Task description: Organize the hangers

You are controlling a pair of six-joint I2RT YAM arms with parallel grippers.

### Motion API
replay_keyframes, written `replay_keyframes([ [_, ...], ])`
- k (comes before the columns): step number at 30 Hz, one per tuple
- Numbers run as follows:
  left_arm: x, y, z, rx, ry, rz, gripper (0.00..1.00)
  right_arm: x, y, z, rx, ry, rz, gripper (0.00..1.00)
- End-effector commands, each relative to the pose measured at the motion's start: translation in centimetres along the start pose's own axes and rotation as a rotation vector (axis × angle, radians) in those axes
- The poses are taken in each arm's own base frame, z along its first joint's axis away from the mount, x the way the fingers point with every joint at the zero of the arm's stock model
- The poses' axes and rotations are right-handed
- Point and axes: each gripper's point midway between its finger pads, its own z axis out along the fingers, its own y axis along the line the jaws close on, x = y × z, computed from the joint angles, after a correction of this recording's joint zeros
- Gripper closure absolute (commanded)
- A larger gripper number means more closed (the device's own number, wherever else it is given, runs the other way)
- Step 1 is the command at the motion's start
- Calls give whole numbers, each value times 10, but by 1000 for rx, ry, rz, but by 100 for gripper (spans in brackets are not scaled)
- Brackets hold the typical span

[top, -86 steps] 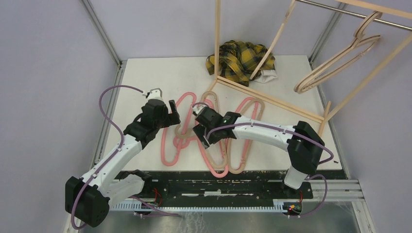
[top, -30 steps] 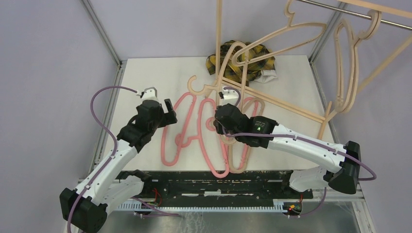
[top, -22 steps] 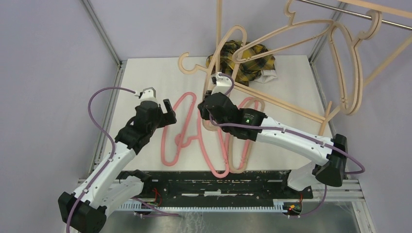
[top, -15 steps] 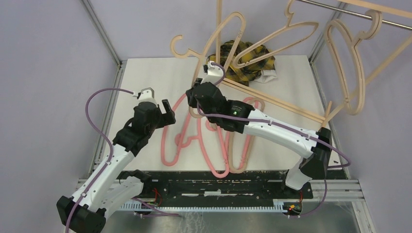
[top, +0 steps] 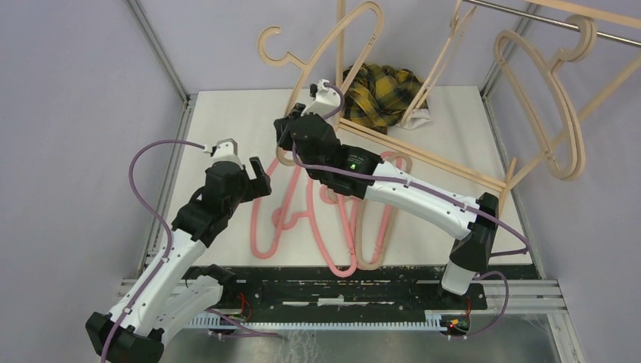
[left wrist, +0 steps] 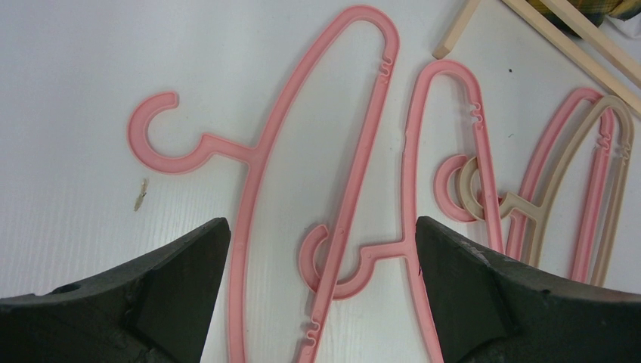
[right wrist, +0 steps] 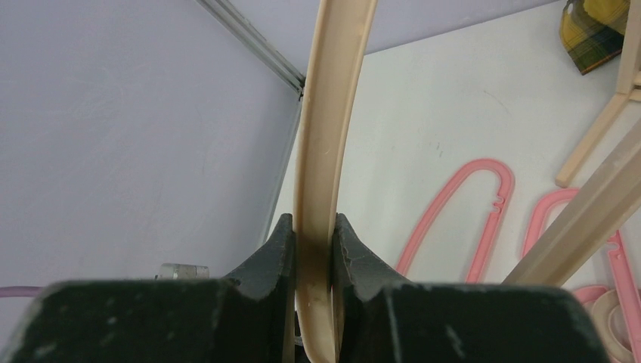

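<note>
White table [top: 227,113]: pink plastic hangers [left wrist: 253,189] lie flat beside the light wooden rack frame [top: 423,155]. Right gripper [right wrist: 314,249] pinched on a tan wood-coloured hanger [right wrist: 332,91], held up above the table. Left gripper [left wrist: 321,227] jaws wide, empty, hovering over the pink ones

Your surface [top: 227,121]: white, flat, with metal rails along its side edges.

Four hangers lie flat near the middle.
- The leftmost pink hanger [left wrist: 257,155] has its hook clear of the rest.
- The second pink hanger [left wrist: 409,162] is just beside it, and its hook crosses the first one's arm.
- The third pink hanger [left wrist: 544,151] and a tan hanger [left wrist: 521,206] lie stacked as a pair. Their hooks are nested and touch the second's arm. You cannot tell which one is on top.

At the far edge there is a bunched yellow-black plaid cloth [top: 378,87] with a white scrap [top: 419,117] touching it. The wooden rack base rail [top: 423,155] rests diagonally between the cloth and the hangers.
</note>
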Motion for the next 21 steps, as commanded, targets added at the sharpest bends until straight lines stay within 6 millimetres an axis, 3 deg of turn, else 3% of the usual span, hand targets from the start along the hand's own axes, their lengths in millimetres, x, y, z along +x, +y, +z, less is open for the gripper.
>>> replay_keyframes([
  [1,-15,0,-7,10,-53,20,1,-64,13,-4,-16,-123,73,99],
  [13,-14,0,-3,4,-44,20,1,-126,-34,26,-65,-94,220,99],
  [21,-13,-3,0,4,-37,12,1,-166,-53,29,-177,-108,256,99],
])
